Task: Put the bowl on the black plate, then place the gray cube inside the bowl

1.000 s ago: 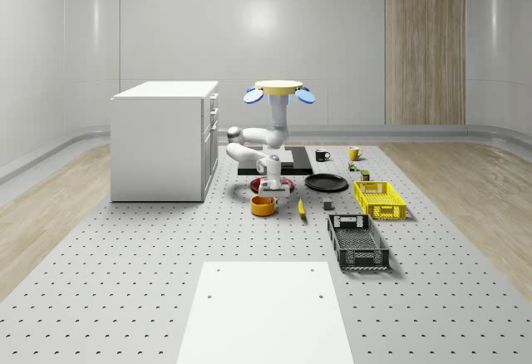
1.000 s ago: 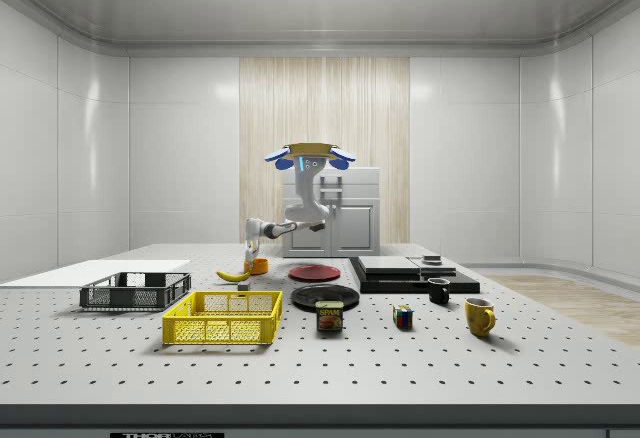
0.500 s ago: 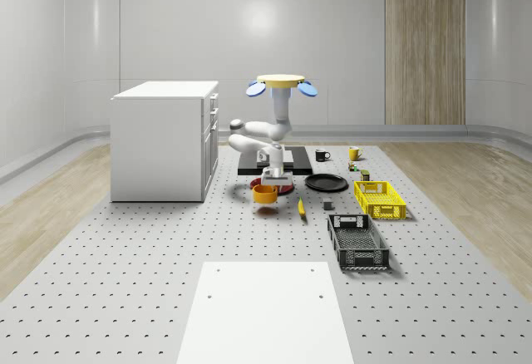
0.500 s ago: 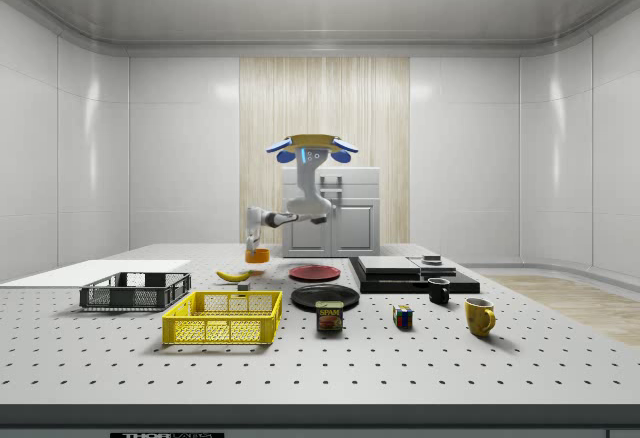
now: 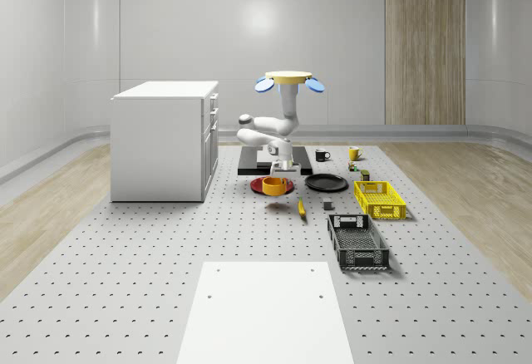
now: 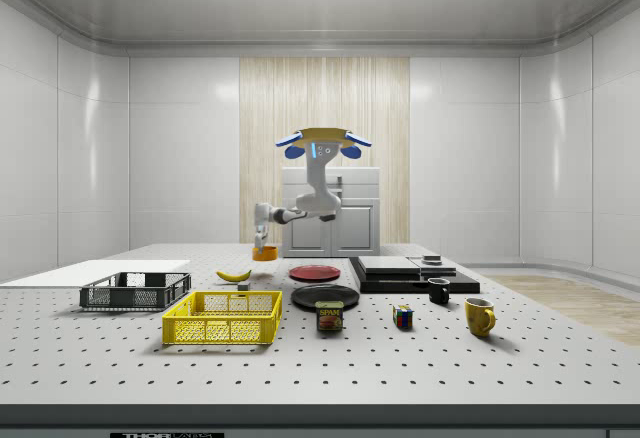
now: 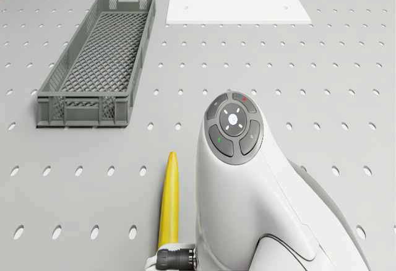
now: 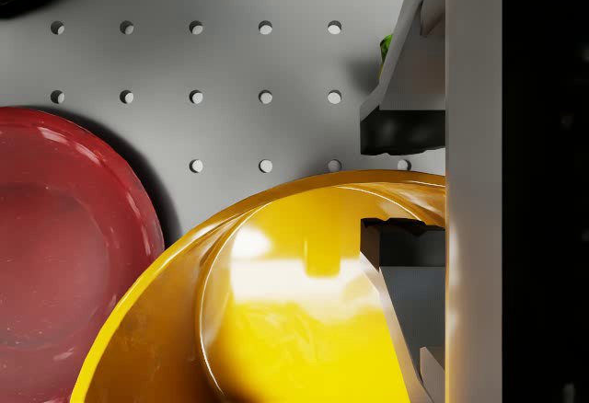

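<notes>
Wrist view gives the best look at the bowl (image 8: 276,302): glossy yellow-orange, rounded wall, bright shiny inside with a highlight on the bottom. The gripper (image 8: 400,182) is pinching its rim, one black-padded finger outside the wall and the other inside, so it's clamped on the bowl's edge rather than spread. Just beside the bowl you can see the red plate (image 8: 64,256) down on the perforated table (image 8: 230,63).

In the whole-scene view the bowl (image 5: 274,185) hangs off the gripper (image 5: 281,174), lifted clear of the table, with its shadow on the tabletop below it. It looks to be in front of the red plate (image 5: 259,186), with the black plate (image 5: 326,183) near on that view's right. The gray cube (image 5: 328,206) sits on the table between the black plate and the dark gray crate (image 5: 357,242), with the banana (image 5: 301,207) a bit to its left.

The drone (image 5: 289,81) hovers well above the table, roughly over the plates, arm (image 5: 270,129) bent down toward the bowl. The side view shows the same thing: drone (image 6: 323,141) up in the air, bowl (image 6: 264,253) held above the table, apart from the black plate (image 6: 325,296).
</notes>
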Controlling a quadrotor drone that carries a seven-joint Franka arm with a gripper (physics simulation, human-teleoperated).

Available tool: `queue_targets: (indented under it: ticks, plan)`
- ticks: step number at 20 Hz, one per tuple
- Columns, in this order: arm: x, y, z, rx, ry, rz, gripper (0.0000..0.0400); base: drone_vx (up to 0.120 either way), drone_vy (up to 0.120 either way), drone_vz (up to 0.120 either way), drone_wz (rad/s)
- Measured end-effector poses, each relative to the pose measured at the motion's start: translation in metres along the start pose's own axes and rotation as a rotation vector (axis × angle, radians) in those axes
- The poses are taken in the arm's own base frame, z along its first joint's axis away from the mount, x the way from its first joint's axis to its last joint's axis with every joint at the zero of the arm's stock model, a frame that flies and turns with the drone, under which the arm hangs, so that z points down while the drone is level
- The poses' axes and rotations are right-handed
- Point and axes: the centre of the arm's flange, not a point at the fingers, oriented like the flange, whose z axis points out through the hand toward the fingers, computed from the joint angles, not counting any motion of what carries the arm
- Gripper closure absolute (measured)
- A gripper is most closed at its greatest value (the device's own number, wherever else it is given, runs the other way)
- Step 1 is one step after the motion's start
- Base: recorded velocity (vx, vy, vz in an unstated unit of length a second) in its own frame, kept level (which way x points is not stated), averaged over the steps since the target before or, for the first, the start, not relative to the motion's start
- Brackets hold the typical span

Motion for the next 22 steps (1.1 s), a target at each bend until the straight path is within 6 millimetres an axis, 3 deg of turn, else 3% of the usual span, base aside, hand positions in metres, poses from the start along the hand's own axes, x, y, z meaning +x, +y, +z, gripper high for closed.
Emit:
queue_targets:
  ticks: [22]
  plan:
    - [0.0000, 0.0000, -0.0005, 0.000, 0.000, 0.000, 0.0300, -0.120, 0.120, 0.000, 0.000]
